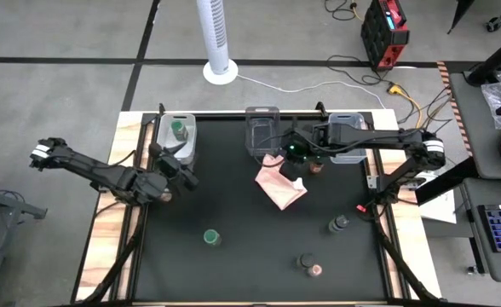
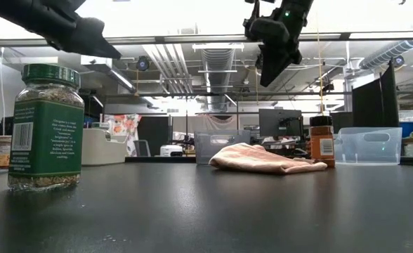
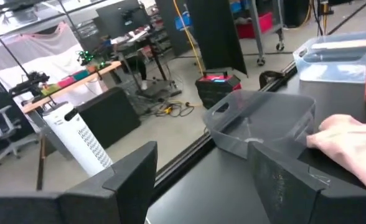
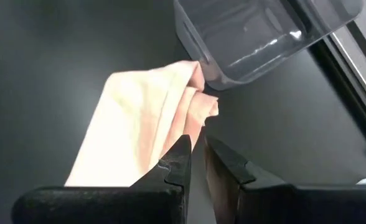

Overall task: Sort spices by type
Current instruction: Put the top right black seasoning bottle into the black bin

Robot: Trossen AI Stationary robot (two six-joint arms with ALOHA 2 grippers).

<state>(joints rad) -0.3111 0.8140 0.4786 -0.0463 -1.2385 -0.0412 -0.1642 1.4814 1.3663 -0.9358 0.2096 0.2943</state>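
Observation:
Spice jars stand on the black mat: a green-lidded one (image 1: pixel 211 237) (image 2: pixel 46 126) at near left, a dark-lidded one (image 1: pixel 340 223), a dark one (image 1: pixel 305 260) beside a pink-lidded one (image 1: pixel 316 270), and an orange one (image 1: pixel 316 167) (image 2: pixel 322 144). Another green-lidded jar (image 1: pixel 177 128) sits in the left clear bin (image 1: pixel 187 147). My left gripper (image 1: pixel 179 167) (image 3: pixel 208 186) hangs open and empty near that bin. My right gripper (image 1: pixel 296 176) (image 4: pixel 198 155) is slightly open, well above the pink cloth (image 1: pixel 280 186) (image 4: pixel 139 118).
A middle clear bin (image 1: pixel 263 136) (image 3: pixel 264 118) and a right clear bin (image 1: pixel 349 147) (image 2: pixel 368 144) stand along the far edge. The crumpled cloth lies on the mat in front of the middle bin. Bare mat lies at the near centre.

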